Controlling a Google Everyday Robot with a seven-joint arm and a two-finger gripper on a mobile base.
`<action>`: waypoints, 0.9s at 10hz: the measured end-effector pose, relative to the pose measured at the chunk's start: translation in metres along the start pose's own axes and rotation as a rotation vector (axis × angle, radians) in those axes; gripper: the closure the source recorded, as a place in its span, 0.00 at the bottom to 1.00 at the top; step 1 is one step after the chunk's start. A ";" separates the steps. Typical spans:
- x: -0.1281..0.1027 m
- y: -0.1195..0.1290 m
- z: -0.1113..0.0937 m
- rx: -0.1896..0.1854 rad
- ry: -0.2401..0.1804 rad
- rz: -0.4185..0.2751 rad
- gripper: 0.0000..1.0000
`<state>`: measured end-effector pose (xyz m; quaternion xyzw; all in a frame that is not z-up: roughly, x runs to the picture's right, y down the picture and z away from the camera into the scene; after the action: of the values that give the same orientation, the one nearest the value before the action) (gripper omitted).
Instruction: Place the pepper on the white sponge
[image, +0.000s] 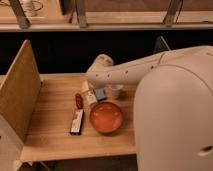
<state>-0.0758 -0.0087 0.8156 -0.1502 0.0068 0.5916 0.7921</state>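
Note:
The pepper (79, 100), a small dark red oblong piece, lies on the wooden table left of the white sponge (90, 97), a narrow white block; the two are close, but I cannot tell whether they touch. The white arm reaches in from the right. Its gripper (88, 85) hangs well above the far end of the sponge, to the right of and behind the pepper, mostly hidden under the arm's wrist. The pepper is on the table, not in the gripper.
A blue-grey flat block (100, 94) and a small white cup (114, 90) sit right of the sponge. A round orange bowl (106, 117) is in front. A black-and-white bar (76, 122) lies front left. A wooden side panel (20, 95) bounds the table's left.

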 end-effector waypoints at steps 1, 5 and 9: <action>-0.014 0.030 0.006 -0.030 -0.022 -0.054 0.20; -0.028 0.089 0.023 -0.102 -0.046 -0.110 0.20; -0.029 0.089 0.023 -0.103 -0.046 -0.105 0.20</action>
<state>-0.1718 -0.0074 0.8222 -0.1773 -0.0498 0.5522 0.8131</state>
